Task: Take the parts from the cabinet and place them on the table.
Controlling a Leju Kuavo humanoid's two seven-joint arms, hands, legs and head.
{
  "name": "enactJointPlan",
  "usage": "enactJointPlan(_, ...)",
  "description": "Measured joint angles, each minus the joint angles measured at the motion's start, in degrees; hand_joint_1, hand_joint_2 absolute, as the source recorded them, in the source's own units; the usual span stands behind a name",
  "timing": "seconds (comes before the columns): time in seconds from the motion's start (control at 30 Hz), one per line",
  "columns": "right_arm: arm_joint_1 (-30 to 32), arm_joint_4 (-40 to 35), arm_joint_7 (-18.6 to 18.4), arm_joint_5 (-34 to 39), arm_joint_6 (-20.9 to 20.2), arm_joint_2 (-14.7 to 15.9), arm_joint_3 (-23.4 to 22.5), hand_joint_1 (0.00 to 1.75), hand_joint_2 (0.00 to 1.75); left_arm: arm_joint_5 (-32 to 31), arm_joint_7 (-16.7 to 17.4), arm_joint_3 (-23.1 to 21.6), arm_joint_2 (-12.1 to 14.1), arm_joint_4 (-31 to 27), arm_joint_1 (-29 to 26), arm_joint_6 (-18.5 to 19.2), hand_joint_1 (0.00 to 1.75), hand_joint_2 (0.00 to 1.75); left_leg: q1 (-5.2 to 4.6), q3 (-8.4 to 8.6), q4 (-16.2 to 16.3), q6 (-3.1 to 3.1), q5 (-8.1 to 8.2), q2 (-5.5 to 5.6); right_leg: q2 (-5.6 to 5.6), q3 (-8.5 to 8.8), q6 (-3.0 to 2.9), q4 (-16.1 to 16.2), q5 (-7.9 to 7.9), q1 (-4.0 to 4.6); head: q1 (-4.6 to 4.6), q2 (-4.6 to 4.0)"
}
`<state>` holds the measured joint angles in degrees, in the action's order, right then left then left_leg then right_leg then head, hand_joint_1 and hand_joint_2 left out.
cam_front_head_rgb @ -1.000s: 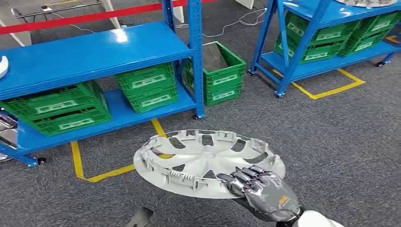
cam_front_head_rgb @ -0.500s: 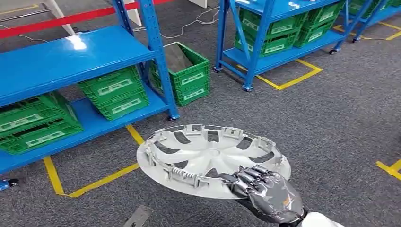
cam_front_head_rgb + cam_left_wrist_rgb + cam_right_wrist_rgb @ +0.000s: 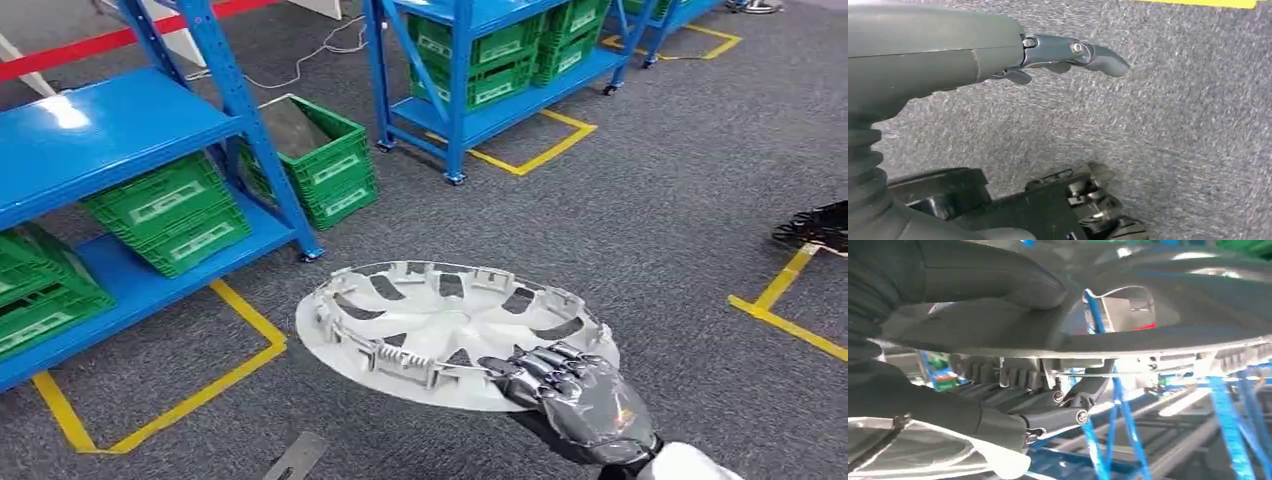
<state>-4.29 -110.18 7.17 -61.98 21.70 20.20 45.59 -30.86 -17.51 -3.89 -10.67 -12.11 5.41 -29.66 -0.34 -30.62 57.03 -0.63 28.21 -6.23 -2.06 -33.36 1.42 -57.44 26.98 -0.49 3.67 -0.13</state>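
Observation:
A silver-white wheel cover [image 3: 450, 330] lies flat in the air over the grey carpet, ribbed inner side up. My right hand [image 3: 580, 400] grips its near rim, fingers curled over the edge. The right wrist view has the cover's rim [image 3: 1168, 315] edge-on, clamped between the thick thumb [image 3: 973, 270] and the darker fingers [image 3: 1018, 375]. My left hand [image 3: 998, 50] hangs over the carpet, one dark finger stretched out, holding nothing.
A blue rack [image 3: 100, 130] with green crates [image 3: 165, 210] stands at the left, and another green crate [image 3: 320, 160] sits on the floor beside its post. A second blue rack [image 3: 470, 60] stands further back. Yellow tape [image 3: 240, 340] marks the floor. A dark object [image 3: 815, 225] lies at the right edge.
The camera has swung to the right, so the racks and crates have slid left in the picture. The wheel cover stays in my right hand, held the same way.

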Motion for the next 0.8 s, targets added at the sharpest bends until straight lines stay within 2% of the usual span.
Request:
enactJointPlan(0.03, -0.2, 0.1, 0.2, 0.4, -0.2, 0.0, -0.2, 1.75, 1.75, -0.1, 0.0, 0.0, 0.0, 0.0, 0.1, 0.0, 0.0, 1.75, 0.11, -0.11, 0.2, 0.46, 0.55, 0.08, 0.54, 0.23, -0.59, 0.5, -0.38, -0.43, 0.02, 0.0)
enactJointPlan(0.07, -0.5, 0.2, 0.4, 0.8, -0.4, 0.0, -0.3, 1.75, 1.75, -0.1, 0.1, 0.0, 0.0, 0.0, 0.2, 0.0, 0.0, 1.75, 0.33, -0.42, 1.6, 0.8, 1.82, 2.69, 0.97, 0.18, -0.83, 0.5, -0.51, -0.48, 0.22, 0.0)
enactJointPlan(0.1, -0.8, 0.4, 0.6, 1.0, -0.6, 0.0, -0.3, 1.75, 1.75, -0.1, 0.1, 0.0, 0.0, 0.0, 0.3, 0.0, 0.0, 1.75, 0.45, -1.76, 4.8, 0.89, 3.93, 4.41, 1.44, 0.08, -1.19, 0.5, -0.58, -0.5, 0.28, 0.0)
enactJointPlan(0.13, -1.0, 0.7, 0.7, 1.2, -0.7, -0.1, -0.4, 1.75, 1.75, -0.1, 0.1, 0.0, 0.1, 0.0, 0.2, 0.0, 0.0, 1.75, 0.52, -3.82, 9.7, 0.97, 6.39, 5.31, 2.09, -0.02, -1.33, 0.5, -0.61, -0.48, 0.33, 0.0)
enactJointPlan(0.17, -1.1, 0.9, 0.8, 1.4, -0.7, -0.1, -0.4, 1.75, 1.75, -0.1, 0.1, 0.0, 0.2, 0.0, 0.1, 0.0, 0.0, 1.75, 0.51, -5.99, 14.5, 1.05, 8.4, 5.71, 2.8, -0.08, -1.37, 0.5, -0.63, -0.43, 0.26, 0.0)
enactJointPlan(0.2, -1.1, 1.1, 0.9, 1.6, -0.7, -0.1, -0.4, 1.75, 1.75, -0.1, 0.1, 0.0, 0.3, 0.0, -0.1, 0.1, 0.0, 1.75, 0.51, -7.42, 17.7, 1.07, 9.23, 5.8, 3.47, -0.12, -1.4, 0.4, -0.66, -0.39, 0.31, 0.0)
enactJointPlan(0.23, -1.1, 1.3, 0.9, 1.6, -0.7, -0.1, -0.5, 1.75, 1.75, -0.1, 0.1, 0.0, 0.3, 0.0, -0.3, 0.1, 0.0, 1.75, 0.51, -7.62, 18.0, 1.0, 8.57, 5.83, 4.23, -0.13, -1.4, 0.4, -0.67, -0.38, 0.26, 0.0)
enactJointPlan(0.27, -1.0, 1.4, 0.9, 1.6, -0.7, -0.1, -0.5, 1.75, 1.75, -0.2, 0.0, 0.0, 0.4, 0.0, -0.3, 0.1, 0.0, 1.75, 0.52, -6.68, 15.8, 0.91, 6.55, 5.88, 5.0, -0.13, -1.38, 0.2, -0.68, -0.39, 0.31, 0.0)
enactJointPlan(0.3, -1.0, 1.4, 0.9, 1.6, -0.7, -0.1, -0.5, 1.75, 1.75, -0.2, 0.0, 0.0, 0.4, 0.0, -0.3, 0.1, 0.0, 1.75, 0.56, -4.75, 11.4, 0.73, 3.75, 6.17, 5.78, -0.12, -1.32, 0.1, -0.69, -0.39, 0.28, 0.0)
enactJointPlan(0.33, -1.0, 1.4, 0.9, 1.6, -0.7, -0.1, -0.5, 1.75, 1.75, -0.2, 0.0, 0.0, 0.5, 0.0, -0.2, 0.1, 0.0, 1.75, 0.65, -2.51, 6.4, 0.53, 1.06, 7.07, 6.46, -0.11, -1.29, -0.1, -0.68, -0.4, 0.28, 0.0)
enactJointPlan(0.37, -1.0, 1.5, 0.9, 1.6, -0.7, -0.1, -0.6, 1.75, 1.75, -0.2, 0.0, 0.0, 0.6, 0.0, -0.3, 0.1, 0.0, 1.75, 0.88, -0.9, 2.3, 0.25, -0.19, 10.12, 7.02, -0.31, -1.2, -0.2, -0.68, -0.54, 0.26, 0.0)
enactJointPlan(0.4, -1.1, 1.5, 0.9, 1.6, -0.6, -0.1, -0.6, 1.75, 1.75, -0.2, 0.0, 0.0, 0.7, 0.0, -0.4, 0.1, 0.0, 1.75, 1.2, -0.78, 1.5, 0.11, 0.16, 12.23, 7.68, -0.87, -0.74, -0.6, -0.79, -0.17, 0.13, 0.0)
enactJointPlan(0.43, -1.0, 1.6, 0.9, 1.5, -0.5, -0.1, -0.8, 1.75, 1.75, -0.2, -0.2, 0.0, 0.7, 0.0, -0.2, 0.1, 0.0, 1.75, 1.0, -0.74, 1.2, 0.14, 0.42, 11.54, 8.41, -1.52, -0.26, -0.6, -1.12, -0.65, 0.37, 0.0)
enactJointPlan(0.47, -0.8, 1.6, 0.9, 1.5, -0.5, -0.1, -0.9, 1.75, 1.75, -0.2, -0.3, 0.0, 0.7, 0.0, -0.4, 0.0, 0.0, 1.75, 0.78, -0.94, 1.3, 0.01, 0.43, 11.13, 9.03, -1.83, 0.21, -0.5, -1.33, -0.83, 0.17, 0.0)
enactJointPlan(0.5, -0.6, 1.6, 1.0, 1.5, -0.5, -0.1, -1.0, 1.75, 1.75, -0.2, -0.3, 0.1, 0.7, 0.0, -0.4, 0.0, 0.0, 1.75, 0.61, -0.93, 1.2, -0.21, 0.33, 10.53, 9.66, -1.91, 0.67, -0.2, -1.63, -1.09, 0.33, 0.0)
enactJointPlan(0.53, -0.6, 1.6, 1.0, 1.5, -0.5, -0.1, -1.0, 1.75, 1.75, -0.2, -0.5, 0.1, 0.7, 0.0, -0.3, 0.0, 0.0, 1.75, 0.94, -0.78, 0.5, -0.75, -0.08, 9.7, 10.42, -2.02, 1.13, -0.1, -1.77, -0.96, 0.13, 0.0)
enactJointPlan(0.57, -0.3, 1.6, 1.0, 1.5, -0.5, -0.1, -1.0, 1.75, 1.75, -0.2, -0.7, 0.1, 0.7, 0.0, -0.2, 0.0, 0.0, 1.75, 1.03, -0.55, 0.1, -1.1, -0.35, 8.61, 8.08, -2.75, 1.08, -0.9, -1.02, -0.91, 0.2, 0.0)
enactJointPlan(0.6, -0.4, 1.6, 1.1, 1.5, -0.4, -0.1, -1.1, 1.75, 1.75, -0.3, -0.9, 0.1, 0.6, 0.0, -0.2, 0.0, 0.0, 1.75, 1.01, -0.55, 0.0, -1.45, -0.43, 7.99, 4.97, -4.19, 1.15, -3.8, 0.96, -0.61, -0.42, 0.0)
enactJointPlan(0.63, -0.4, 1.6, 1.1, 1.5, -0.4, -0.1, -1.2, 1.75, 1.75, -0.3, -0.9, 0.1, 0.6, 0.0, -0.2, 0.1, 0.0, 1.75, 0.84, -0.61, 0.1, -1.61, -0.37, 7.14, 3.54, -6.26, 1.32, -8.3, 3.13, -0.63, -0.52, 0.0)
enactJointPlan(0.7, -0.2, 1.6, 1.1, 1.5, -0.4, -0.2, -1.2, 1.75, 1.75, -0.3, -1.0, 0.1, 0.7, 0.0, -0.5, 0.0, 0.0, 1.75, 0.56, -0.71, 0.1, -1.73, -0.29, 5.26, 2.53, -10.08, 1.58, -16.5, 6.31, -0.81, -0.44, 0.0)
enactJointPlan(0.73, -0.1, 1.6, 1.1, 1.5, -0.4, -0.2, -1.2, 1.75, 1.75, -0.3, -1.0, 0.1, 0.8, 0.0, -0.5, 0.1, 0.0, 1.75, 0.51, -0.7, 0.1, -1.73, -0.28, 4.5, 2.39, -10.52, 1.72, -17.8, 6.28, -0.87, -0.41, 0.0)
enactJointPlan(0.77, 0.0, 1.6, 1.1, 1.4, -0.4, -0.2, -1.3, 1.75, 1.75, -0.3, -1.1, 0.1, 0.8, 0.0, -0.4, 0.0, 0.0, 1.75, 0.49, -0.67, 0.1, -1.7, -0.25, 3.81, 2.24, -9.52, 1.76, -16.3, 5.0, -0.89, -0.44, 0.0)
enactJointPlan(0.8, 0.2, 1.6, 1.2, 1.4, -0.4, -0.2, -1.3, 1.75, 1.75, -0.3, -1.1, 0.1, 0.7, 0.0, -0.3, 0.0, 0.0, 1.75, 0.49, -0.62, 0.1, -1.63, -0.16, 3.15, 1.93, -7.19, 1.73, -12.3, 2.9, -0.89, -0.46, 0.0)
